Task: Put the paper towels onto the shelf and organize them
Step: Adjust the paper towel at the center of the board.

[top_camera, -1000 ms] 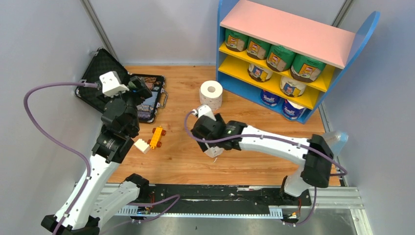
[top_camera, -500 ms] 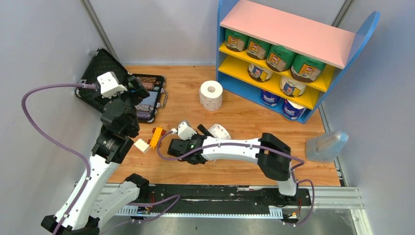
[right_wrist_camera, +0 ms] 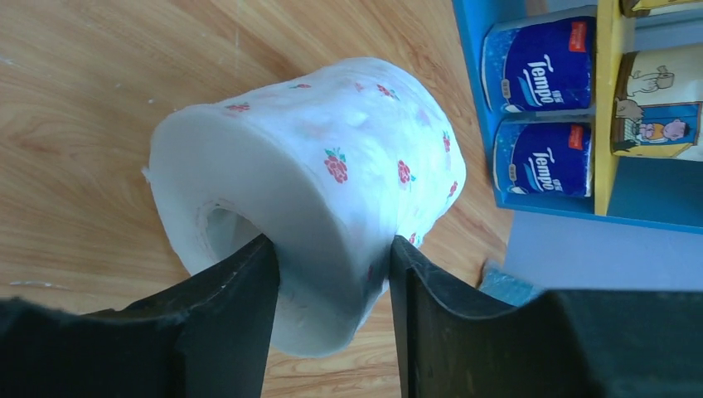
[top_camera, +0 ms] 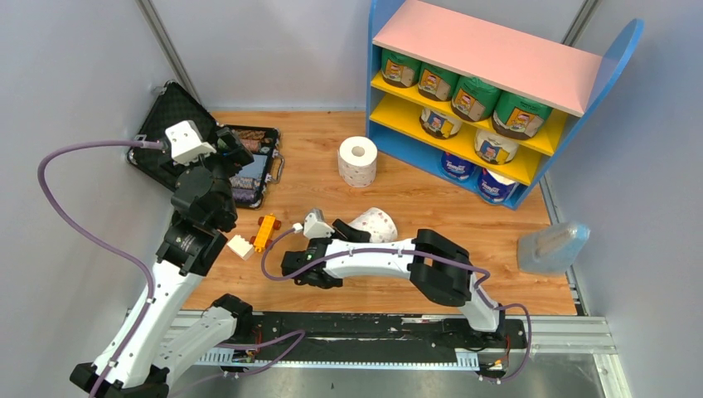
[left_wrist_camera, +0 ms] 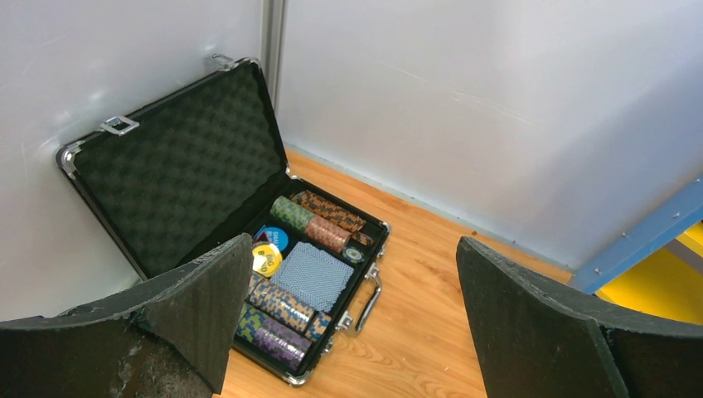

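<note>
Right wrist view: my right fingers [right_wrist_camera: 224,323] are clenched on a bare white paper towel roll with small red flower prints [right_wrist_camera: 332,157]. One pad sits at the core hole in its near end and the other on its outer side, and the paper is dented between them. The roll lies on its side over the wooden tabletop [right_wrist_camera: 99,99]; I cannot tell whether it touches the wood. Beyond it stands the tiered shelf with blue side panels [right_wrist_camera: 468,33]. Two blue-and-white wrapped rolls [right_wrist_camera: 539,62] sit in its bottom tier, and a cream-wrapped roll [right_wrist_camera: 659,124] sits on the yellow board above.

Left wrist view: my left fingers [left_wrist_camera: 191,307] are released, spread wide, grasping nothing. Below them is an open black hard case with a foam-lined lid [left_wrist_camera: 174,182], with stacked chips inside.

Top view: the gripped roll is mid-tabletop, well apart from the shelf. A second bare white roll standing upright [top_camera: 357,160] is nearer the shelf. Green-wrapped rolls [top_camera: 472,95] line the upper yellow board under the pink top. A small orange toy car [top_camera: 266,232] lies between my two arms.
</note>
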Robot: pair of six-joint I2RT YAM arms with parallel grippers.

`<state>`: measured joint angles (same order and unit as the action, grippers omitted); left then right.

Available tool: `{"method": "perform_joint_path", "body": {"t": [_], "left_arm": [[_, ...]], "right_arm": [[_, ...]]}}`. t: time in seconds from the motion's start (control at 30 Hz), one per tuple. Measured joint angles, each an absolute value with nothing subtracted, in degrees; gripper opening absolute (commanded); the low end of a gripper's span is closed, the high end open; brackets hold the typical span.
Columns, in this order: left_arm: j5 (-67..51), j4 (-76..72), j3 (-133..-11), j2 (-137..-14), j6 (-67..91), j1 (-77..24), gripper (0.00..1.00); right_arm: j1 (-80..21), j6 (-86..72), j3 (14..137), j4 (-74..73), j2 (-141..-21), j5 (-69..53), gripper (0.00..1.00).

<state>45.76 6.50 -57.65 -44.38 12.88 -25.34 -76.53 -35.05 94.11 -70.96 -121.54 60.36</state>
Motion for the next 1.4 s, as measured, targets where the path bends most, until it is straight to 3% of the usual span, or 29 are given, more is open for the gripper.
{"method": "perform_joint_path", "body": {"t": [0.3, 0.63, 0.97, 1.07, 1.3, 1.4], "left_arm": [[45.58, 6.50, -57.65, -44.51, 12.91, -25.34, 1.00], [45.10, 6.50, -57.65, -44.51, 12.88, -25.34, 1.00], [44.93, 6.50, -57.65, -44.51, 12.88, -25.34, 1.00], [44.84, 6.50, -57.65, -44.51, 12.88, -25.34, 1.00], [44.45, 6.50, -57.65, -44.56, 12.88, -25.34, 1.00], [44.29, 6.50, -57.65, -44.64, 12.88, -25.34, 1.00]], "right_arm": [[-73.80, -36.56, 92.36, -70.72, -117.14, 57.69, 0.28], [-60.18, -30.44, 82.81, -56.18, -95.44, 34.13, 0.27], [-42.96, -32.95, 72.55, -48.84, -87.26, 15.46, 0.30], [-37.87, -36.25, 67.85, -46.94, -85.52, 10.63, 0.35], [-33.06, -43.44, 60.75, -43.59, -80.27, 6.98, 0.66], [-33.01, -44.97, 58.94, -43.33, -78.28, 7.62, 0.72]]}}
